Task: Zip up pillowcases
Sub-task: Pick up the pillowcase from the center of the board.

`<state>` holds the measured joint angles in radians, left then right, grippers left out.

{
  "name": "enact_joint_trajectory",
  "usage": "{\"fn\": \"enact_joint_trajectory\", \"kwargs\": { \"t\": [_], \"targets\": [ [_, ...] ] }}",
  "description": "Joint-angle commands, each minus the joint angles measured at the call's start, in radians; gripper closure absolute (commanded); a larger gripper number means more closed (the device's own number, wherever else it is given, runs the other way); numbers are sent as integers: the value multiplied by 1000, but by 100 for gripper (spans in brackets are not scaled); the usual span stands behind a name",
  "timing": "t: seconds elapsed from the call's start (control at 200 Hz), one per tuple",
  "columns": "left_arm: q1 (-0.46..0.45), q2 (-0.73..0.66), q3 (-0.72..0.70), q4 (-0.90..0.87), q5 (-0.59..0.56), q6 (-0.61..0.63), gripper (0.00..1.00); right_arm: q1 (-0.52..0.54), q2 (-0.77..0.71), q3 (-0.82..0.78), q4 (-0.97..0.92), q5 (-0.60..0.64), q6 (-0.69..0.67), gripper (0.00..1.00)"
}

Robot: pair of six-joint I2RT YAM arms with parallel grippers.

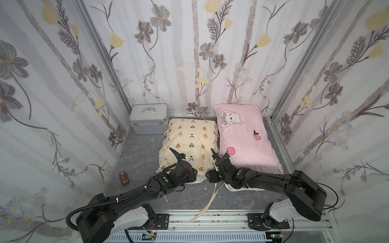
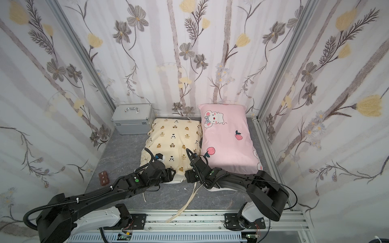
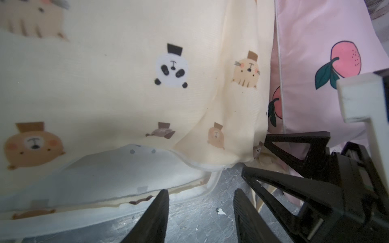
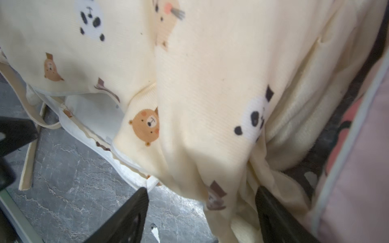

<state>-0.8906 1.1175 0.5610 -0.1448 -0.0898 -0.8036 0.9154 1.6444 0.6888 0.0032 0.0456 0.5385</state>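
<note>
The cream pillowcase (image 1: 189, 136) with bear prints lies mid-floor, and the pink pillowcase (image 1: 246, 138) lies against its right side, in both top views. Both arms reach the cream one's near edge. That edge gapes, showing the white inner pillow (image 3: 126, 168). My left gripper (image 3: 201, 191) is open over bare floor, one finger (image 3: 160, 210) just at the edge. My right gripper (image 4: 202, 189) is open at the near right corner. The cream corner cloth (image 4: 214, 195) hangs between its jaws, unpinched. The left wrist view shows the right gripper's black fingers (image 3: 294, 147) too.
A silver metal case (image 1: 149, 120) stands at the back left beside the cream pillow. A small brown block (image 1: 123, 178) lies on the grey floor at left. Long cream ties (image 1: 210, 199) trail toward the front rail (image 1: 210, 218). Floral fabric walls close in three sides.
</note>
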Motion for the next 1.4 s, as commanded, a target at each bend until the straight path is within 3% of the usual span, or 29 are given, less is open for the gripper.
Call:
{"fn": "enact_joint_trajectory", "kwargs": {
  "t": [0.0, 0.215, 0.495, 0.62, 0.739, 0.944, 1.204, 1.394],
  "targets": [
    [-30, 8, 10, 35, 12, -67, 52, -5, 12, -17, 8, -6, 24, 27],
    [-76, 55, 2, 138, 52, -121, 56, -20, 40, -20, 85, -39, 19, 49],
    [-84, 138, -1, 288, 103, -186, 55, -29, 92, -15, 171, -79, 13, 50],
    [-82, 233, -1, 357, 149, -238, 54, -39, 97, -15, 185, -105, 17, 83],
    [-69, 290, -13, 450, 184, -283, 51, -50, 82, -21, 178, -170, 17, 100],
    [-30, 347, -40, 603, 231, -350, 49, -73, 33, -47, 198, -309, 67, 100],
    [-13, 312, -73, 588, 210, -349, 47, -106, 18, -49, 175, -404, 104, 100],
    [-3, 227, -69, 449, 169, -281, 46, -121, 20, -42, 160, -452, 105, 100]
  ]
}}
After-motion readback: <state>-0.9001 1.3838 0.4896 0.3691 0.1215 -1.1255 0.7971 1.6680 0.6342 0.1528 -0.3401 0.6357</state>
